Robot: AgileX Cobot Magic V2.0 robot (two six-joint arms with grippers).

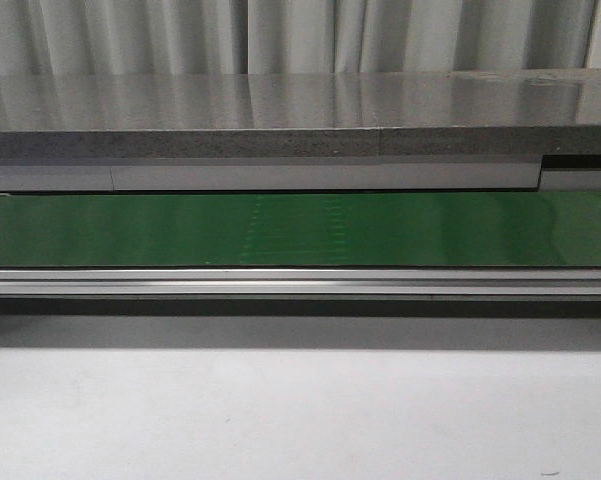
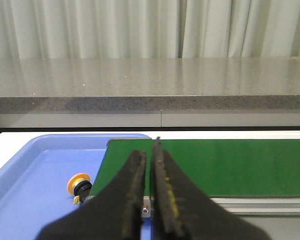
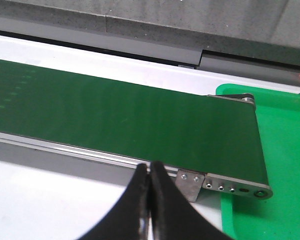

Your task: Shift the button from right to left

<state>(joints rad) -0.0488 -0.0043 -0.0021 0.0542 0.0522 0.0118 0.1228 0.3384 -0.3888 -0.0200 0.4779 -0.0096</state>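
Pale curtains (image 1: 280, 35) are hanging behind a grey speckled counter (image 1: 280, 110) in my front feed; below the counter the green conveyor belt (image 1: 300, 228) is running across the whole width, with its aluminium rail (image 1: 300, 282) along the near edge and a white table (image 1: 300, 410) in front of that; I am taking the belt as my landmark.

Neither arm is showing in the front feed; I am reading both from the wrist cameras.

I am seeing the left gripper (image 2: 150, 150) hanging above the belt's near edge, close to the belt's left end; its fingers are lying almost together, only a thin slit between the tips, and they are holding nothing.

Beyond the left end of the belt a blue tray (image 2: 35, 165) is sitting on the table; the button (image 2: 80, 184) is lying in that tray, just beside the belt's end, tipped on its side with the orange-yellow cap facing away from the belt and the dark body towards it.

I am seeing the right gripper (image 3: 150, 167) hovering at the belt's near rail, close to the belt's right end; its fingertips are pressing together with nothing between them; a green tray (image 3: 284, 150) is sitting past that end of the belt, reaching under the roller.
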